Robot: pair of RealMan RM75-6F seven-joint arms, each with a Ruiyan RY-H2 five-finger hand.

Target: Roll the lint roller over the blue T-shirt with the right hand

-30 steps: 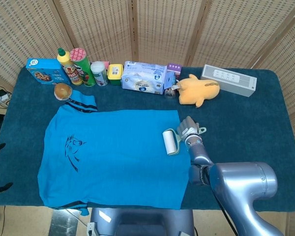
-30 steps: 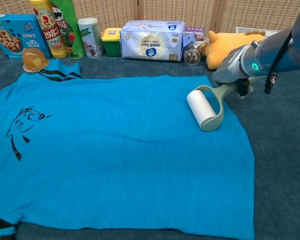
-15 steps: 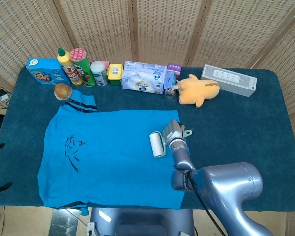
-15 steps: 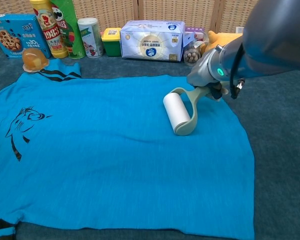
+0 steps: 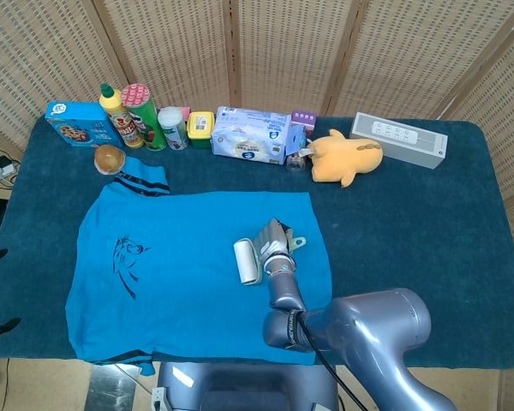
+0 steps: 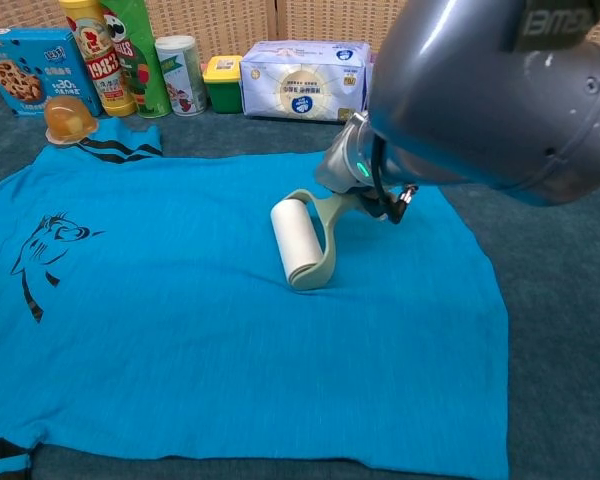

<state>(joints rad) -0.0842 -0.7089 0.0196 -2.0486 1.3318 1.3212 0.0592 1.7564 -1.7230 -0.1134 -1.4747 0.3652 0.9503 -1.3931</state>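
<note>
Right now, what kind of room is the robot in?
Probably a robot practice setup, not a real home: a table under a dark blue cloth, woven screens closing it in, and groceries lined up behind the blue T-shirt like props.

The right hand (image 5: 274, 237) grips a roller (image 6: 298, 243) handle. Its arm reaches forward from below, wrist low over the cloth.

"1983" on red-labelled bottle (image 6: 102, 62)
</note>
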